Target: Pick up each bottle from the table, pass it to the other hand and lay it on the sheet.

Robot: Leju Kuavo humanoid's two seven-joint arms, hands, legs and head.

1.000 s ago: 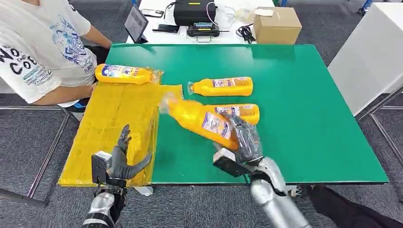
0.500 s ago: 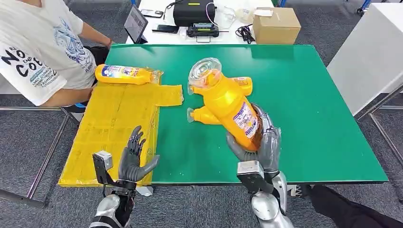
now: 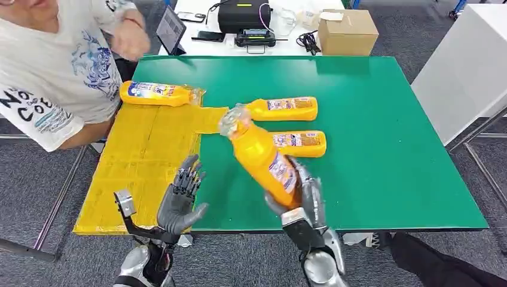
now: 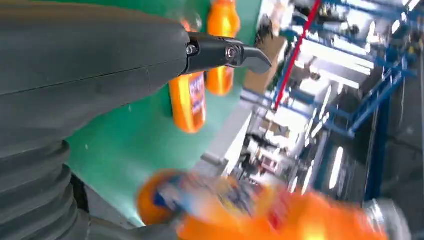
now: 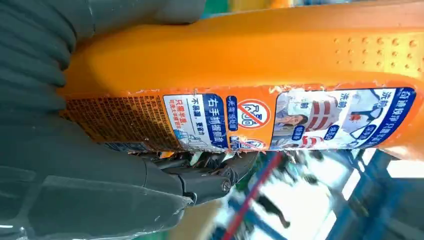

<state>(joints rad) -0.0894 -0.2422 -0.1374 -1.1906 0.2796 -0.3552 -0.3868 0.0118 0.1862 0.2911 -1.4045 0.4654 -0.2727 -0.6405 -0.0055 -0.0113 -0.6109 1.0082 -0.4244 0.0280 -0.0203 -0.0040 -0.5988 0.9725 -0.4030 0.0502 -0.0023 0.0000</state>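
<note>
Bottle (image 3: 263, 158) now tilts leftward, gripped by right hand (image 3: 302, 197); left hand (image 3: 179, 200) spread, empty; right wrist view shows label (image 5: 240, 117).

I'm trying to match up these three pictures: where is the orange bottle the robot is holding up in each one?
Head view: the held bottle slants up from the right hand, clear cap toward the yellow sheet.
Left wrist view: it is the blurred orange shape along the lower edge.
Right wrist view: it runs across the picture, label showing.
Shared landmark: the green table.

Cardboard box (image 3: 348, 31), tablet (image 3: 170, 28), seated person (image 3: 57, 66)
</note>
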